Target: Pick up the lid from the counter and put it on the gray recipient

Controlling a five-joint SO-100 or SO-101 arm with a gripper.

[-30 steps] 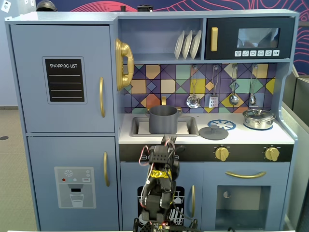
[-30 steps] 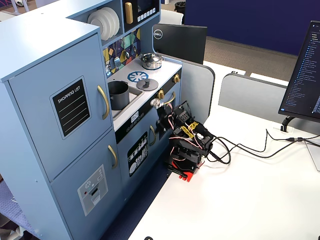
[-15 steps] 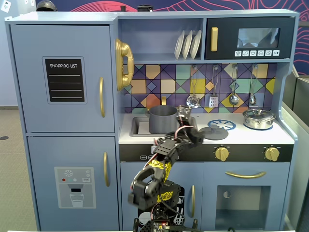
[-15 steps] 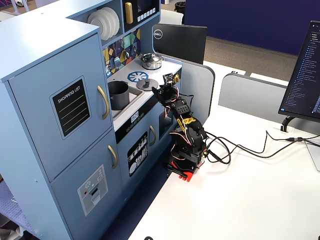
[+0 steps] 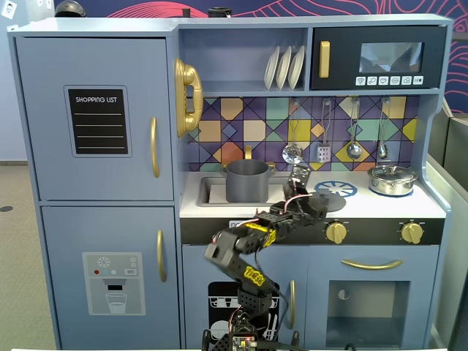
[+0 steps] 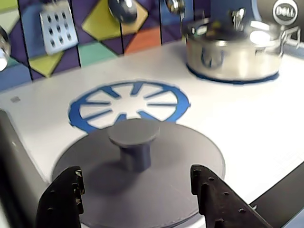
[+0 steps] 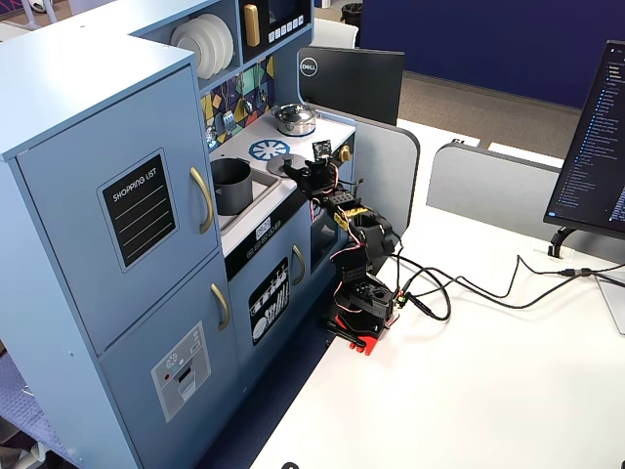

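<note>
The dark-gray lid [image 6: 161, 190] lies flat on the white counter, in front of the blue burner ring [image 6: 95, 114], with its knob [image 6: 134, 134] upright. My gripper [image 6: 137, 173] is open and hovers low over the lid's near half. Its fingers [image 6: 64, 197] stand left and right of the knob, just short of it and touching nothing. In a fixed view the gripper [image 5: 320, 200] covers part of the lid [image 5: 336, 199]. The gray pot [image 5: 246, 180] stands in the sink to the left. It also shows in the other fixed view [image 7: 231, 184], left of the gripper [image 7: 298, 172].
A shiny silver pot with its own lid [image 6: 232, 47] stands on the far right burner. Utensils [image 5: 354, 150] hang on the tiled back wall. The sink's edge [image 6: 14, 161] lies close on the left in the wrist view. The counter's front edge is just behind the fingers.
</note>
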